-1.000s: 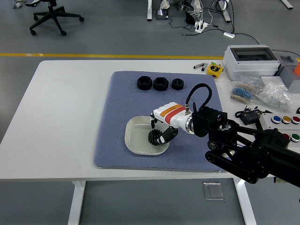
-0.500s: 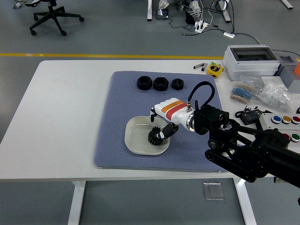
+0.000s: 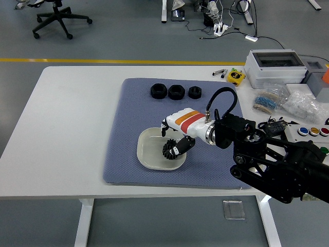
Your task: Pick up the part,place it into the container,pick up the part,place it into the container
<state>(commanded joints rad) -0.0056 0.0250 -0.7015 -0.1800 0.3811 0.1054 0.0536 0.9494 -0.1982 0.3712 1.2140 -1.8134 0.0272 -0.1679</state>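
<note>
A black gear-shaped part [image 3: 169,150] lies in the white bowl [image 3: 148,152] at the front of the blue mat [image 3: 128,128]. My right hand [image 3: 174,138], white with orange and red stripes, hovers over the bowl's right side. Its fingers [image 3: 166,130] are spread above the gear and its thumb [image 3: 184,145] sits right beside the gear; I cannot tell whether it still touches. Three black nut-like parts [image 3: 176,91] stand in a row at the mat's far edge. My left arm does not show.
The right end of the table is crowded: a grey plastic box [image 3: 275,67], a small yellow item [image 3: 236,76], bags of small parts [image 3: 303,103] and a button panel [image 3: 311,133]. An office chair [image 3: 60,18] stands on the floor beyond.
My right hand has lifted slightly and shifted a little to the left, its fingers coming off the gear. The gear has stayed in the bowl.
</note>
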